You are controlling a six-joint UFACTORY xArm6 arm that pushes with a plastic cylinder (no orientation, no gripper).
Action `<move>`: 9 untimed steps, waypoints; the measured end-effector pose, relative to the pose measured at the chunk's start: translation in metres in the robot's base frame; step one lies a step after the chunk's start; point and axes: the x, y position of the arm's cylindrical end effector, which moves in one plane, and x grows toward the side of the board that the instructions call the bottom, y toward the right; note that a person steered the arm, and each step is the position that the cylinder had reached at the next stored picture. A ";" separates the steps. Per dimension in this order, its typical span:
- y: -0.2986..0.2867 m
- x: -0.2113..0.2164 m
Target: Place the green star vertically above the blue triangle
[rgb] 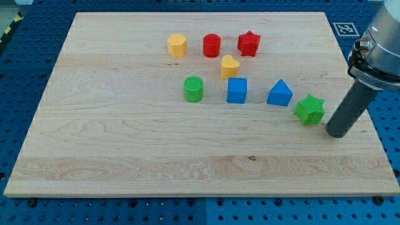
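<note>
1. Camera view, layout. We see a pale wooden table (pixel 125 144) carrying eight small blocks. Along the view's top stand a yellow hexagon (pixel 177 45), a red cylinder (pixel 212 45) and a red star (pixel 249 43); a yellow heart (pixel 229 65) sits just below them. Lower down lie a green cylinder (pixel 194 89), a blue cube (pixel 237 90) and the blue triangle (pixel 280 93).

2. Camera view, task's thing. The green star (pixel 310 109) rests near the view's right edge, just beside the blue triangle, below it and to its right.

3. Camera view, tool. Our tool is a plain dark rod with nothing to open or close; it grips nothing. My tip (pixel 336 134) stands to the right of the green star and slightly below it, near but apart.

4. Handling, as we judge it. The star looks light, stiff and unbreakable, likely to slide readily on smooth wood. Its points may make it spin under an off-centre push, so we advise contact square on its lower right side, steering it around the triangle's right.
</note>
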 end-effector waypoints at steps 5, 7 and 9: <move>-0.029 -0.050; -0.017 -0.075; -0.007 -0.103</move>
